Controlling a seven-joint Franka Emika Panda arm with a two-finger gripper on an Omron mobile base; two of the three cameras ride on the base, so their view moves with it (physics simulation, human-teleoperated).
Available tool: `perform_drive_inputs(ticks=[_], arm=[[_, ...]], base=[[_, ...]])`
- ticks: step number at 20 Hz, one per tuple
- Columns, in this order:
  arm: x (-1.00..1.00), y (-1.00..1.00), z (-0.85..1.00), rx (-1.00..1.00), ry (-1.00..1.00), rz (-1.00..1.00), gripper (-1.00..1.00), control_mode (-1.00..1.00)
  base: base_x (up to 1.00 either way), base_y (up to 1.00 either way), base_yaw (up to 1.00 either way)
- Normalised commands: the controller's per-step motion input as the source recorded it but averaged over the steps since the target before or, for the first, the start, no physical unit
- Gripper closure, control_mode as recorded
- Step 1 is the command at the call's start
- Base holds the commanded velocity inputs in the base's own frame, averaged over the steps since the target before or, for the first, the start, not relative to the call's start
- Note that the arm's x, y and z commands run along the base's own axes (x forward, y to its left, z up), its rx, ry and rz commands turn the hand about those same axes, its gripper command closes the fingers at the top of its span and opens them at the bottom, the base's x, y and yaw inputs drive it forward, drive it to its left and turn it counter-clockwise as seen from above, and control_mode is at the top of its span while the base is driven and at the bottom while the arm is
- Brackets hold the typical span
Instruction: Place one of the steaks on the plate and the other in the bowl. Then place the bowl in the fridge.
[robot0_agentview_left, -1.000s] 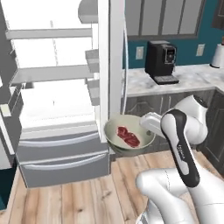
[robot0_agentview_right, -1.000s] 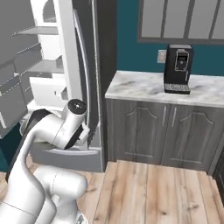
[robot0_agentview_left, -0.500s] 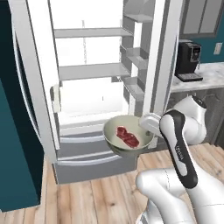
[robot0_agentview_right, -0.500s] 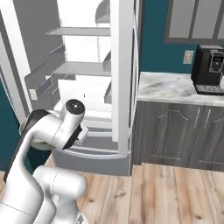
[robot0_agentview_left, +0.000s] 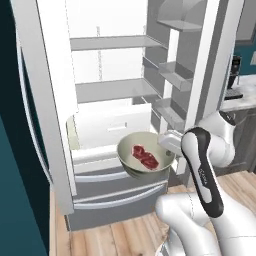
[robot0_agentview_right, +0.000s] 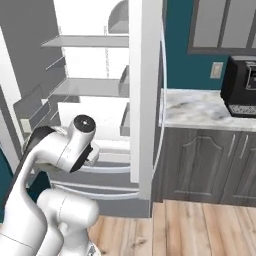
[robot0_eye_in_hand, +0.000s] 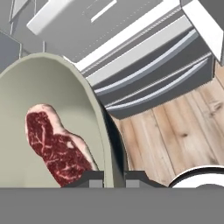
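Observation:
A beige bowl hangs in front of the open fridge, level with the bottom of its white interior and above the two grey drawers. One red steak lies flat in the bowl. My gripper is shut on the bowl's right rim. In the hand view the bowl curves up on the left with the steak inside, and my gripper pinches its rim with one finger on each side. The fridge drawers lie beyond it. The plate is out of view.
Both fridge doors stand open: the left door and the right door with its bins flank the bowl. White shelves lie above. A marble counter with a black coffee machine stands on the right over grey cabinets.
The whole picture has shifted as the base drove: the open fridge now sits nearer and more central. The bowl with the steak stays in my grip.

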Motion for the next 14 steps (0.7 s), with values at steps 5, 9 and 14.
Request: perform_drive_inputs(ticks=[5,9,14], arm=[[0.0,0.0,0.0,0.0,0.0,0.0,1.0,1.0],[0.0,0.0,0.0,0.0,0.0,0.0,1.0,1.0],[0.0,0.0,0.0,0.0,0.0,0.0,1.0,1.0]], base=[[0.19,0.5,0.0],[0.21,0.15,0.0],[0.46,0.1,0.0]])
